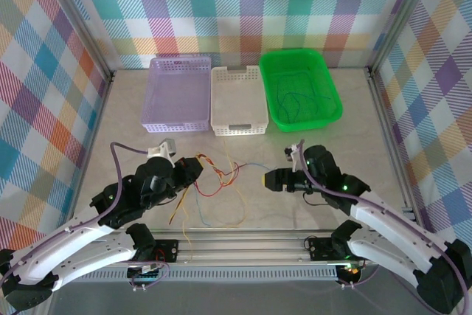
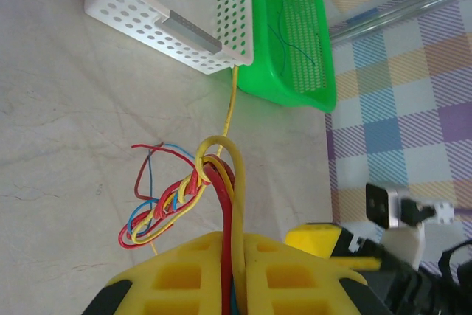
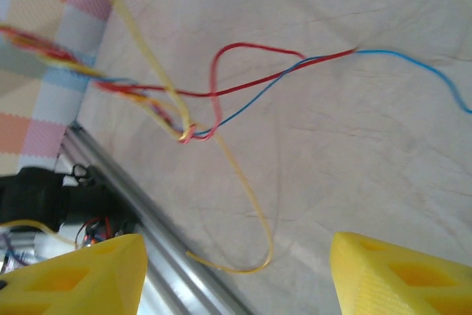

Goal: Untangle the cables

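From the top external view, the cables hang in a loose tangle of red, yellow and blue above the pale surface. They hang between the two arms, just ahead of the metal rail at the near edge. The left hand sits at the tangle's left end, touching it. The right hand is just to the right of the cables and apart from them, pointing toward them. At the far side stand a purple basket, a white basket and a green basket, side by side. Thin dark strands lie in the green one.

In the left wrist view, the left hand is pressed together on the cables. Red and yellow strands run straight into the narrow gap between its yellow fingers. Just beyond the tips, a yellow strand loops over the red. To the left hangs a twisted length of red, yellow and blue (the blue is the thinnest of them). One yellow strand runs on toward the white basket, with the green basket beside it.

In the right wrist view, the right hand is spread wide, with nothing between its yellow fingers. The cables hang above the surface ahead of it. Red, blue and yellow meet at a small knot, and the blue trails off to the right. A yellow loop shows near the rail.
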`<move>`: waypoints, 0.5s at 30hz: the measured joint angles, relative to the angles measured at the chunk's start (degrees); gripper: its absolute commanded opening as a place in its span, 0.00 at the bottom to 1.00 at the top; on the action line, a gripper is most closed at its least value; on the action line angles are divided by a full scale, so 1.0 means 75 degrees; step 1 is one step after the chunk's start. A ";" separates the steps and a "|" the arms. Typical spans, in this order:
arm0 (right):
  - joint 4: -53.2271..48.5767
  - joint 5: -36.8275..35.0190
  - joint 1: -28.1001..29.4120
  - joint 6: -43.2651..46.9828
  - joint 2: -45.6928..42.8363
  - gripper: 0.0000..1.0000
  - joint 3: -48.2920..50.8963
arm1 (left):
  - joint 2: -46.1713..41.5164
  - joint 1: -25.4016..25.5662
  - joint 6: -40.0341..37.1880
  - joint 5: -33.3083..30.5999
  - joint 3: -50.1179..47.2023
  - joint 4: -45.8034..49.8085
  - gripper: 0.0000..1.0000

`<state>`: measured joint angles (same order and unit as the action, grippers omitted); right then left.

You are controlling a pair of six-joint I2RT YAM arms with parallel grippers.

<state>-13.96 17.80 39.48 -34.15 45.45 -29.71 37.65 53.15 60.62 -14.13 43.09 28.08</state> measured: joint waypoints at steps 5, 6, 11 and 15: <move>0.1201 0.0099 0.0356 -0.0184 -0.0656 0.64 0.0915 | 0.0026 0.0000 0.0184 0.0058 -0.0082 -0.0283 0.00; 0.1480 0.0122 0.0423 -0.0262 -0.0656 0.64 0.1093 | 0.0055 0.0000 0.0207 0.0082 -0.0085 -0.0347 0.00; 0.2719 0.0160 0.1387 -0.0443 -0.0551 0.64 0.1399 | 0.0306 0.0000 0.0321 0.0140 -0.0085 -0.0504 0.00; 0.3395 0.0087 0.2363 -0.0230 -0.0140 0.64 0.1093 | 0.0501 0.0000 0.0405 0.0154 -0.0085 -0.0577 0.00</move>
<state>11.51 18.46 57.21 -35.88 44.40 -21.52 41.41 53.15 63.66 -12.97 42.46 23.75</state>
